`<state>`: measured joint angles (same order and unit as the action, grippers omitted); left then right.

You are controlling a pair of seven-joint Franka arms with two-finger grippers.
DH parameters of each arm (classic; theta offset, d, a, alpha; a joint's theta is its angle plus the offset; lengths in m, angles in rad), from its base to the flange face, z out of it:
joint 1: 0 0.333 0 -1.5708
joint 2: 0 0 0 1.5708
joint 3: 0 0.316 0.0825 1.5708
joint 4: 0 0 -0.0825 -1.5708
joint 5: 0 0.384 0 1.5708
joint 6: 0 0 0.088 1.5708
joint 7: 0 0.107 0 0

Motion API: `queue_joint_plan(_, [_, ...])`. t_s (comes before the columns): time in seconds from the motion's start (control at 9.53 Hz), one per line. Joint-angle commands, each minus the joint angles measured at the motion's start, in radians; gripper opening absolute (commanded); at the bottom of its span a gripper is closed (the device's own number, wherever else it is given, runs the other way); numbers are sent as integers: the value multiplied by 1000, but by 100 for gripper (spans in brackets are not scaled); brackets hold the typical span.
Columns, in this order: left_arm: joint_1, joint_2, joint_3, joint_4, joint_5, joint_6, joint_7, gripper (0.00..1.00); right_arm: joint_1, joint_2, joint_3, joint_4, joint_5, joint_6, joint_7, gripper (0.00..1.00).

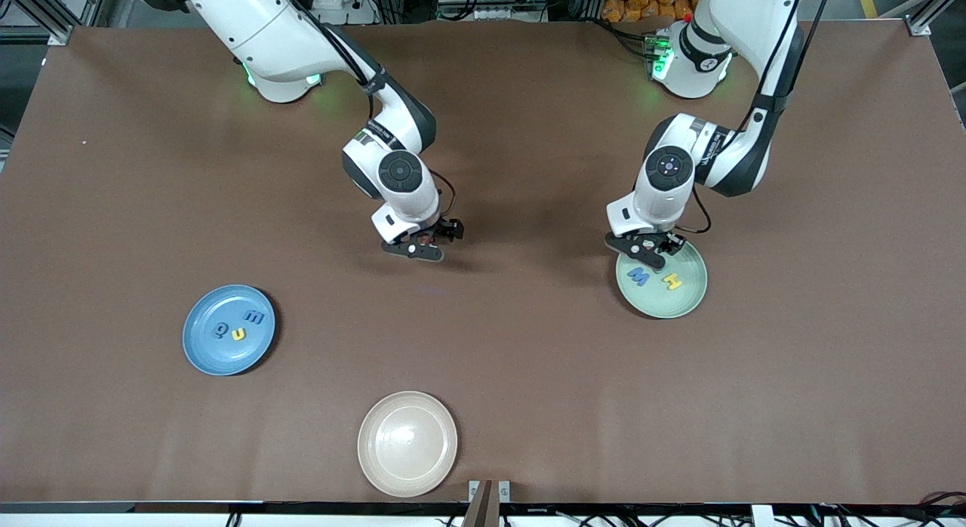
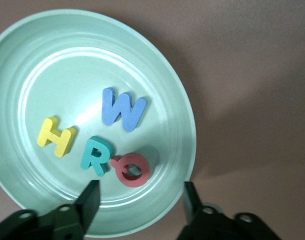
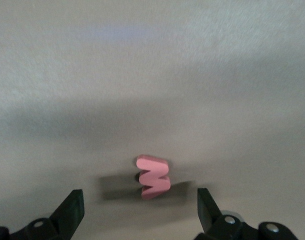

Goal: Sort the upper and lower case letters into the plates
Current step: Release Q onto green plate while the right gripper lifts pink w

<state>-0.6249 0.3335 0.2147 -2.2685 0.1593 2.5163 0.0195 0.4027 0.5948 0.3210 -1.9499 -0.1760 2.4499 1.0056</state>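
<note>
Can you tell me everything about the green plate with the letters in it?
The mint green plate is round, shallow, smooth and shiny like plastic, with a raised rim. It lies flat on the brown table, toward the left arm's end. Four foam letters lie in it: a blue W, a yellow H, a teal R and a red Q, the R and Q touching. The left gripper hovers open above its edge.

A brown table [image 1: 528, 376] fills the view; aluminium framing [image 1: 45, 13] stands at 11 o'clock, cables [image 1: 362, 2] at 12.
</note>
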Motion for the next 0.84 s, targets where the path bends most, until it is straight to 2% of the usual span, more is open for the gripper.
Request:
queue_joint_plan(0.0, [22, -16, 2, 62, 3, -51, -10, 100, 11, 4, -5, -12, 9, 14, 11, 100])
queue_joint_plan(0.21, [60, 1, 3, 162, 2, -119, -21, 100, 10, 3, -8, -15, 6, 17, 11, 100])
queue_joint_plan(0.52, [82, 1, 5, 243, -9, -134, -26, 100, 10, 5, -23, -14, 6, 17, 11, 100])
queue_joint_plan(0.63, [102, 4, 3, 300, -58, -167, -62, 100, 10, 4, -25, -12, 4, 17, 11, 93])
queue_joint_plan(0.73, [103, 25, 6, 363, -94, -186, -113, 100, 7, 5, -27, -11, 4, 17, 11, 40])
